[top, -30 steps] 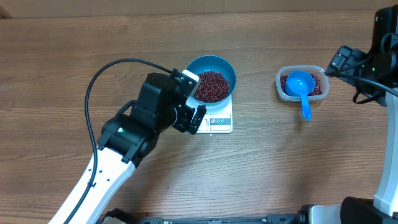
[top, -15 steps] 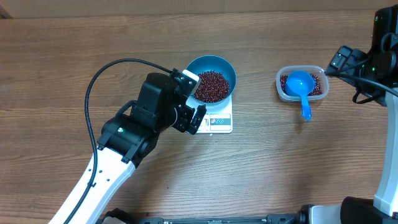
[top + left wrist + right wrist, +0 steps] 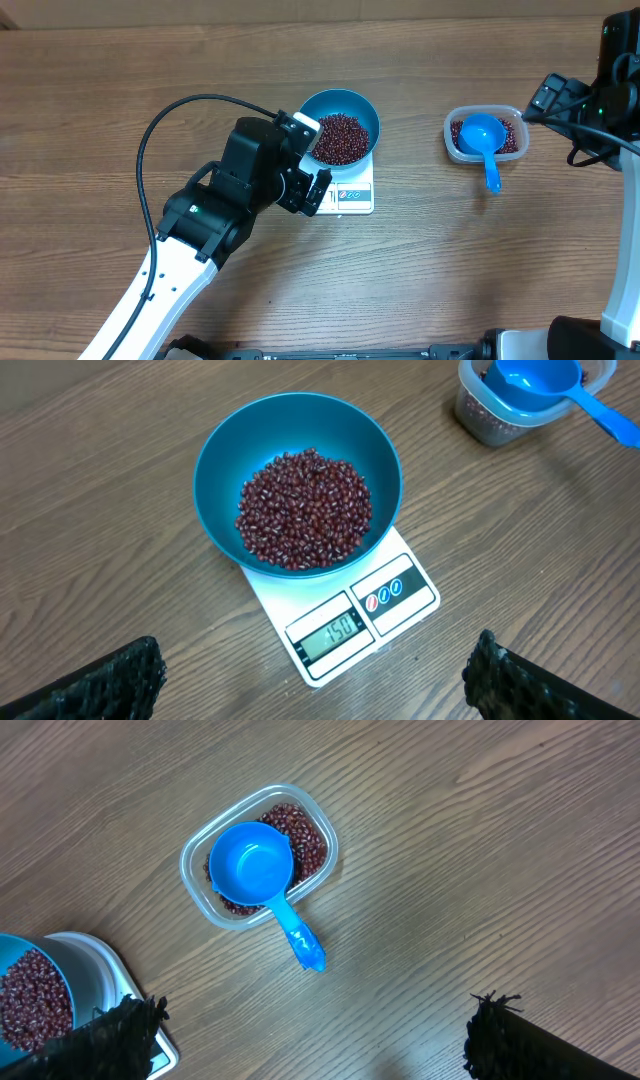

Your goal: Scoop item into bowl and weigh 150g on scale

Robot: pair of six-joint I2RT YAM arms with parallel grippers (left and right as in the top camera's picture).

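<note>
The bowl point(image 3: 345, 101) of beans point(image 3: 342, 138) stands on the scale point(image 3: 356, 190) at the centre of the overhead frame, and the display shows 150. The left pincer point(image 3: 315, 670) and the right pincer point(image 3: 315, 1020) are wide and hold nothing. The scoop point(image 3: 482, 134) rests in the tub point(image 3: 447, 135), upper right.

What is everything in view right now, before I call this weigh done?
beans: one heap, dark red-brown, in the bowl
bowl: one, bright blue, on the scale
scale: one, white, mid-table, display reads 150
tub: one, clear plastic, right of the scale, apart from it
spare beans: one layer, dark red-brown, in the tub
scoop: one, blue, cup in the tub, handle over its rim
table: one, brown wood
cable: one, black, looped by the left arm
left hand: one, black, open, empty, beside the scale
right hand: one, black, open, empty, right of the tub
</note>
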